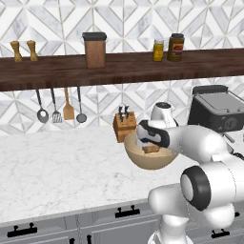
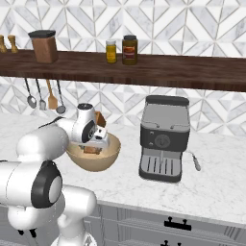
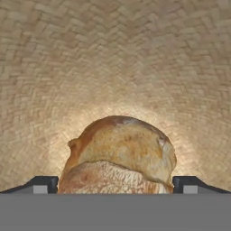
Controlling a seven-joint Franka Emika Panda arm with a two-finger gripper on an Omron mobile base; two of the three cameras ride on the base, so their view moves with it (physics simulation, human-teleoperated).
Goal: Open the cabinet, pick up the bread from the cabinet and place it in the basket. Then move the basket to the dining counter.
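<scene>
The basket [image 1: 153, 162] [image 2: 94, 158], a round tan bowl, stands on the marble counter [image 1: 57, 167] beside the knife block [image 1: 125, 126]. The bread [image 1: 151, 148] [image 2: 90, 150] [image 3: 121, 151], a tan-brown roll, is held in my gripper inside the basket. My gripper [image 1: 146, 143] [image 2: 97, 140] [image 3: 115, 185] reaches down into the basket. Its jaws are closed on the bread, one fingertip [image 3: 43, 185] on each side against the crust. The hand view looks closely at the roll against the basket's woven inner wall [image 3: 113, 54]. The cabinet and the dining counter are out of view.
A grey coffee machine [image 2: 163, 139] [image 1: 217, 112] stands right of the basket. Above runs a dark wooden shelf [image 1: 124, 66] with jars, and utensils [image 1: 59, 107] hang below it. Grey drawers with black handles [image 1: 127, 212] front the counter.
</scene>
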